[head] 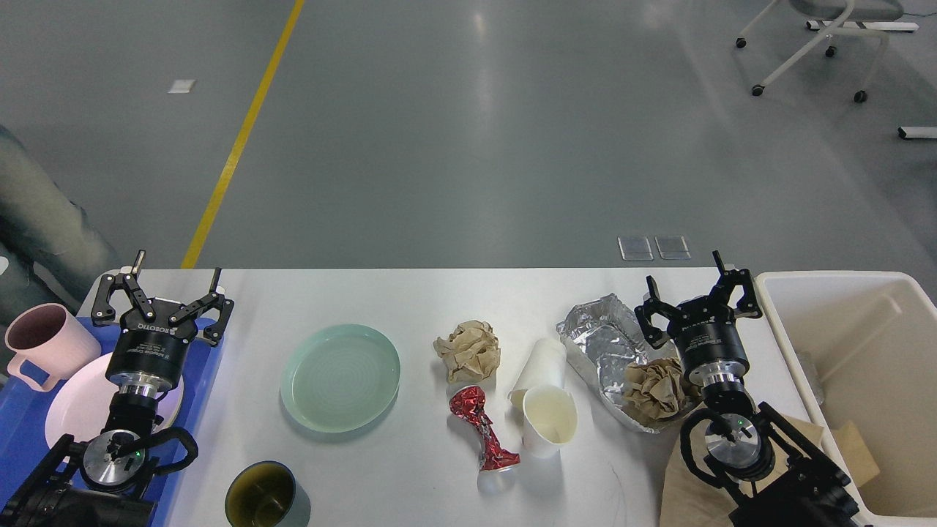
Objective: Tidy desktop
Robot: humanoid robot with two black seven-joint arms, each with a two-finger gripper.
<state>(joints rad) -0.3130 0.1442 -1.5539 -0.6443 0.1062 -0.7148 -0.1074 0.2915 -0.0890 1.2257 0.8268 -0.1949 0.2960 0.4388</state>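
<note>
The white desktop (410,293) holds a pale green plate (340,377), a crumpled brown paper ball (468,350), a crushed red can (484,435), two white paper cups (547,421) together, one lying and one upright, and a foil tray (604,340) with another brown paper wad (656,388) in it. A dark olive cup (260,496) stands at the front edge. My left gripper (162,282) hangs open over the blue tray's far end, holding nothing. Just right of the foil tray, my right gripper (697,282) is open and empty too.
A blue tray (194,410) at the left carries a pink mug (45,344) and a pale pink plate (73,410). A cream-white bin (842,351) stands at the right with cardboard inside. A brown paper sheet (688,490) lies under my right arm.
</note>
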